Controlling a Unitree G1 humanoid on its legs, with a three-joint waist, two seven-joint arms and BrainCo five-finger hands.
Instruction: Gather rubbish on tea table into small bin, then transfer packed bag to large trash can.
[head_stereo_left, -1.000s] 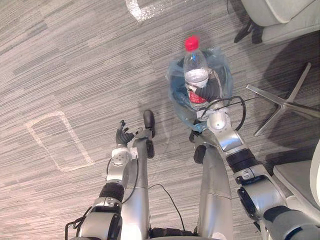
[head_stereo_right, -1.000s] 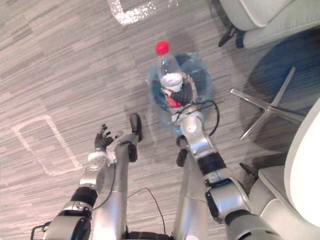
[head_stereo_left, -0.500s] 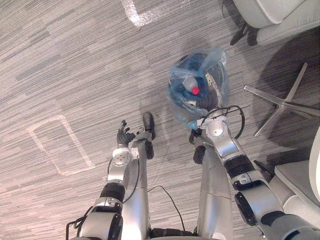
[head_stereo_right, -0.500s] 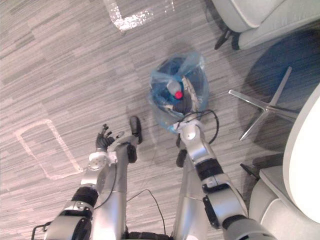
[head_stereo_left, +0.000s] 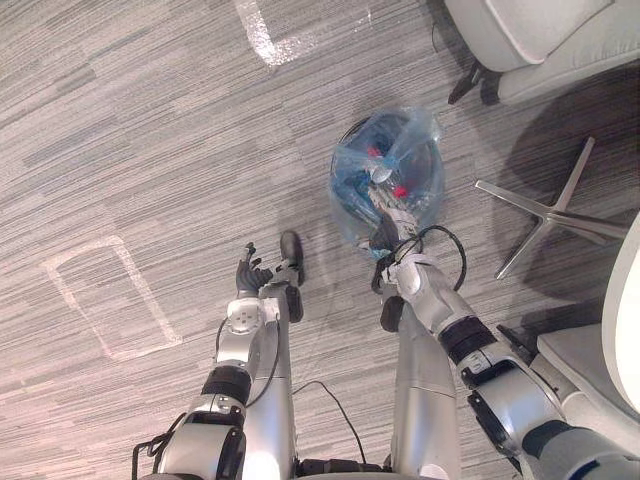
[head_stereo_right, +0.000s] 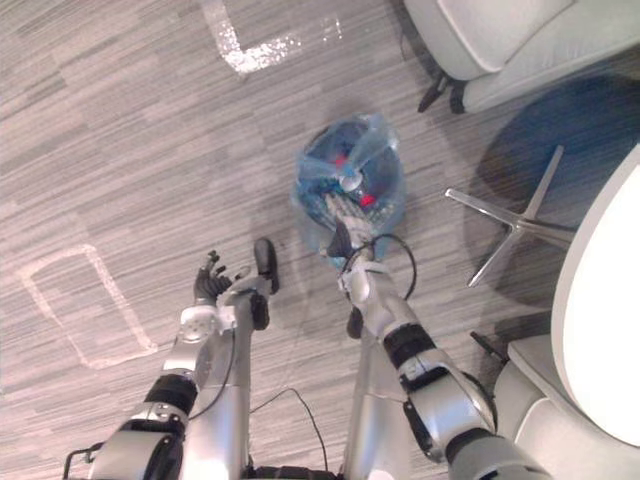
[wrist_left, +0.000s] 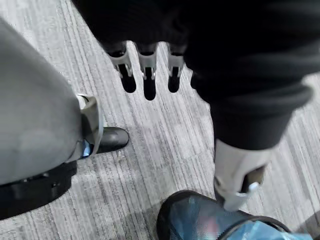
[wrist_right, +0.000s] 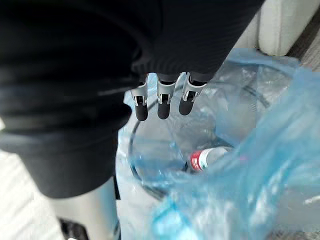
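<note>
From the left eye view, the small bin (head_stereo_left: 352, 205) stands on the grey striped carpet (head_stereo_left: 150, 150), lined with a blue see-through bag (head_stereo_left: 420, 130) whose edges puff up around the rim, and bits of red show among the rubbish inside. The right robot hand (head_stereo_left: 388, 222) reaches over the bin's near rim with its fingers stretched flat and apart, clasping nothing. The left robot hand (head_stereo_left: 247, 272) hangs well to the left of the bin, low over the carpet, loosely spread and empty. A white tape outline (head_stereo_left: 100, 300) marks the carpet on the left and another tape mark (head_stereo_left: 262, 30) lies farther off. A metal chair base (head_stereo_left: 545, 210) spreads its legs to the right of the bin, and a pale upholstered seat (head_stereo_left: 540, 40) sits beyond it. The right eye view gives the same layout, with the right robot hand laid over the bag's near edge. In the left wrist view, that hand's fingers (wrist_left: 149, 75) point straight out above bare carpet, touching nothing, and a corner of the blue-lined bin shows nearby. In the right wrist view, the fingers (wrist_right: 161, 102) hang straight and relaxed over the bag's open mouth, and a plastic bottle (wrist_right: 207, 157) with a red band lies down inside the bin among the crumpled blue film.
</note>
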